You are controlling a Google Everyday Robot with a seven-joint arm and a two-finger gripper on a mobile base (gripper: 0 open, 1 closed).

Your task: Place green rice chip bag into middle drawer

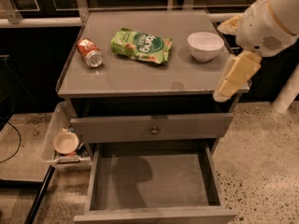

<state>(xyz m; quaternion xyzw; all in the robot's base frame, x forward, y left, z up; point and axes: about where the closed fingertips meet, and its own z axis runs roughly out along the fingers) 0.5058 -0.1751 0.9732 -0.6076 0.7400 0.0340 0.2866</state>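
The green rice chip bag (141,45) lies flat on the grey tabletop, between an orange-red soda can (90,52) and a white bowl (205,45). The middle drawer (152,183) is pulled out at the bottom of the view, its grey floor bare apart from a darker shadow. Above it is a shut drawer front with a small round knob (152,130). My gripper (231,80), pale yellow, hangs from the white arm at the table's right front corner. It is right of the bowl, well apart from the bag, and holds nothing visible.
A clear bin (60,141) holding a small bowl sits on the floor at the cabinet's left. A dark frame and cable lie at the far left. Speckled floor spreads to the right of the drawer.
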